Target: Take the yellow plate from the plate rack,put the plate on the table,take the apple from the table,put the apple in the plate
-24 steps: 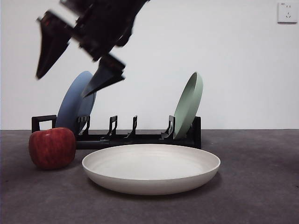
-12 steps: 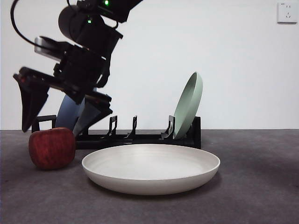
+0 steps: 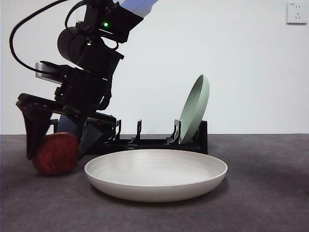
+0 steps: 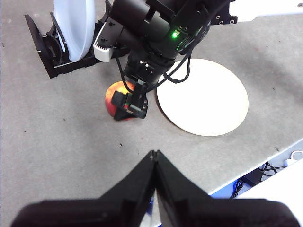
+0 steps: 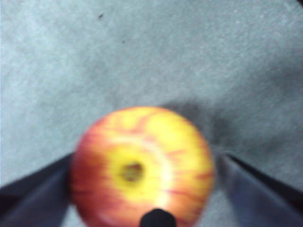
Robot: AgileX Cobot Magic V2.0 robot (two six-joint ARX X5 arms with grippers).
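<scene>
Plate step done: the yellow plate (image 3: 156, 174) lies flat on the table (image 3: 260, 193), out of the plate rack (image 3: 145, 140), which holds a blue plate (image 4: 73, 28) and a green plate (image 3: 194, 108). Apple step in hand. My right gripper (image 3: 60, 137) is low over the apple (image 3: 56, 153), jaws spread wide, one to each side of it; whether they touch the skin I cannot tell. The apple sits on the table just beside the plate's rim. My left gripper (image 4: 154, 158) waits aloft, jaws pressed together, empty. Left to do, by my judgement: close, lift, carry across, release in the plate.

red-and-yellow streaked apple (image 5: 142, 165), cream plate (image 3: 155, 174), pale green plate (image 3: 195, 108), black rack (image 3: 154, 140)
</scene>
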